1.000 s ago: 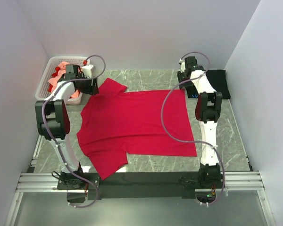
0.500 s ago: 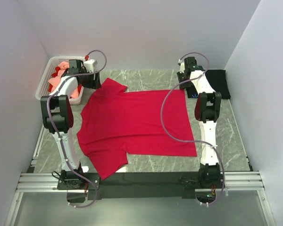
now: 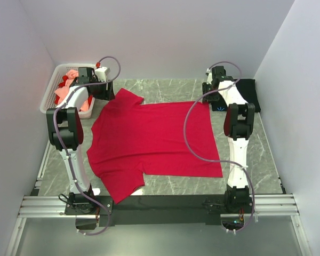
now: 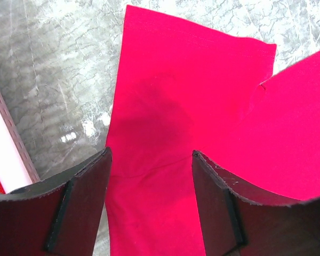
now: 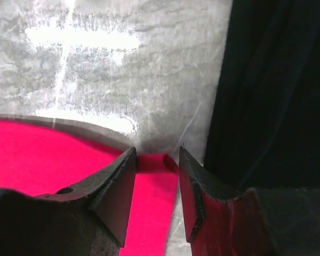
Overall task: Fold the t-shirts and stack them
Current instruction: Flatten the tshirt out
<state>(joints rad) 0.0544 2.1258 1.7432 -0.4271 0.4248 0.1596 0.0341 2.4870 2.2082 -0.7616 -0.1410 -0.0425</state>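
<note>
Jaws spread on both sides. The crimson t-shirt (image 3: 152,141) lies flat across the table (image 3: 170,88), collar toward the left edge, hem toward the right. The left gripper (image 4: 149,156) hangs over its far sleeve, the right gripper (image 5: 156,152) over its far hem corner, beside the black t-shirt (image 5: 277,90).

The right tool (image 5: 156,156) sits close above the grey marbled stone table (image 5: 122,69). Its two dark fingers are parted a little, and the corner of the crimson-red cloth t-shirt (image 5: 48,160) lies in the gap between their tips. Just right of that corner, a black cloth t-shirt (image 5: 277,90) covers the table.
</note>
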